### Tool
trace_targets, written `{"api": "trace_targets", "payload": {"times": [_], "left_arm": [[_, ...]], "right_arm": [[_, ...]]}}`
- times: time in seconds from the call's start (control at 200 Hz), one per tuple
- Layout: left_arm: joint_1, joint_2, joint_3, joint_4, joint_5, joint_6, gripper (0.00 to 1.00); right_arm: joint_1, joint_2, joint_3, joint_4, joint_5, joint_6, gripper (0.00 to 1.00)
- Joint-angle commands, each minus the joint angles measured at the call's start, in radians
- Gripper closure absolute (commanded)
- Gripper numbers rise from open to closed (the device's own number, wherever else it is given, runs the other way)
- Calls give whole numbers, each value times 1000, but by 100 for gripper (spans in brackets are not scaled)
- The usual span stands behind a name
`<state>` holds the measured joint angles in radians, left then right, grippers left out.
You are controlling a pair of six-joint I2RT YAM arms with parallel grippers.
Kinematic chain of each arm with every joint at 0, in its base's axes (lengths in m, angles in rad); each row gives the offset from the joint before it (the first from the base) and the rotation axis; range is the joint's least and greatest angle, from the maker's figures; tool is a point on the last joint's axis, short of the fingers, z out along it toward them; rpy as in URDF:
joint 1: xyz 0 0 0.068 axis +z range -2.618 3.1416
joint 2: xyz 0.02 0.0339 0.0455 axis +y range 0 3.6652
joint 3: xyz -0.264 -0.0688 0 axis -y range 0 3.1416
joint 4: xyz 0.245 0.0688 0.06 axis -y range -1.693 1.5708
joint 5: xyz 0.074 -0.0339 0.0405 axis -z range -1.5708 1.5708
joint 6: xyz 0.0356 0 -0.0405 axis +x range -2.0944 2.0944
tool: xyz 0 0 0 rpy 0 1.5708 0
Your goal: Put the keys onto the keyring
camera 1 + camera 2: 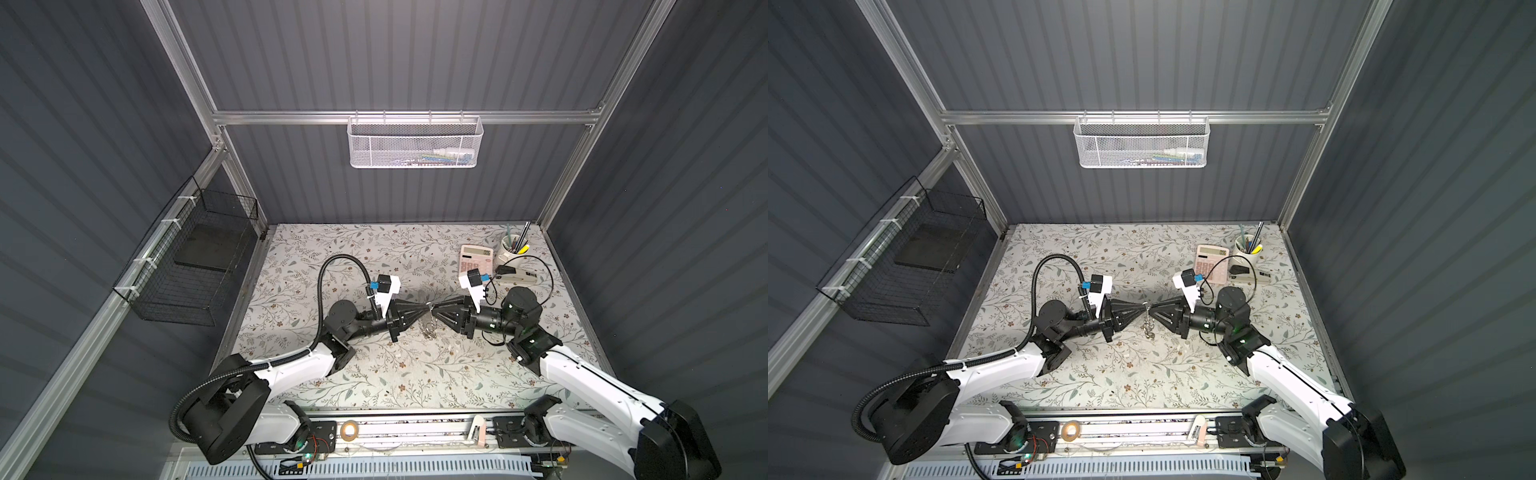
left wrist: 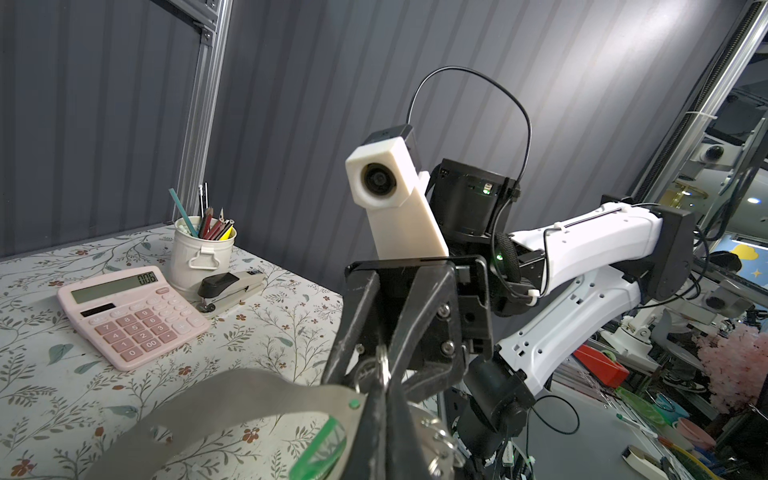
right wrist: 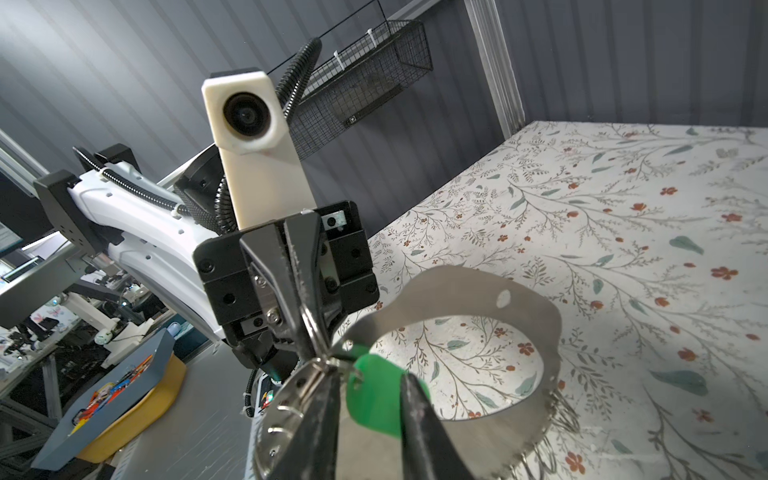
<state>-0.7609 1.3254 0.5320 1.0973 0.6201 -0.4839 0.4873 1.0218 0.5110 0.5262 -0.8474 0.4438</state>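
Both arms are up off the table (image 1: 374, 374), meeting tip to tip in mid-air. The left gripper (image 1: 424, 308) is clamped tight on the keyring (image 3: 523, 299), pinching it at the rim. In both top views the hoop dangles below the meeting point. Whether its lower edge touches the table is too small to tell.

The right gripper (image 1: 437, 309) faces it from the other side with its jaws narrow, one finger on each side of the key (image 3: 374, 403). In the right wrist view one finger overlaps the edge of the green head, while the other seems to leave a sliver of gap. Whether that is a true pinch cannot be told.

The key sits right at the left gripper's tip, with the hole end of its head against the small silver pieces at the pinch point. The blade is hidden, and so is whether the hole has caught on anything.

This looks like the threading step itself: key and keyring are together, but the key is not clearly on.

The next move likely calls for a firm hold on the green head. After that comes a short, careful feed of the hole onto the ring, with the left arm holding the hoop dead steady. It is fine alignment work, with no room for a big swing.
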Motion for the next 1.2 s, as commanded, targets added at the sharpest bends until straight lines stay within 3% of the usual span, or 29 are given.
{"api": "trace_targets", "payload": {"times": [0.0, 0.26, 0.665, 0.79, 0.861, 1.011, 1.071, 1.196], "left_arm": [[-8, 8, 32, 61, -8, -14, 100], [-8, 6, 33, 76, -34, -18, 100], [-21, 58, 69, 158, -36, -71, 100], [-28, 108, 63, 224, -40, -100, 100], [-27, 130, 54, 263, -54, -111, 100], [-28, 132, 45, 249, -67, -94, 100], [-27, 131, 41, 242, -69, -89, 100], [-27, 133, 38, 228, -71, -78, 100]], "right_arm": [[10, -1, 30, 22, -21, -10, 80], [13, -2, 36, -3, -12, -24, 100], [61, 37, 79, -97, 21, -92, 100], [63, 31, 80, -109, 41, -98, 97], [63, 17, 80, -126, 73, -102, 90], [57, -19, 89, -219, 212, -126, 80], [45, -30, 89, -247, 284, -121, 72], [-9, -47, 84, -288, 375, -88, 68]]}}
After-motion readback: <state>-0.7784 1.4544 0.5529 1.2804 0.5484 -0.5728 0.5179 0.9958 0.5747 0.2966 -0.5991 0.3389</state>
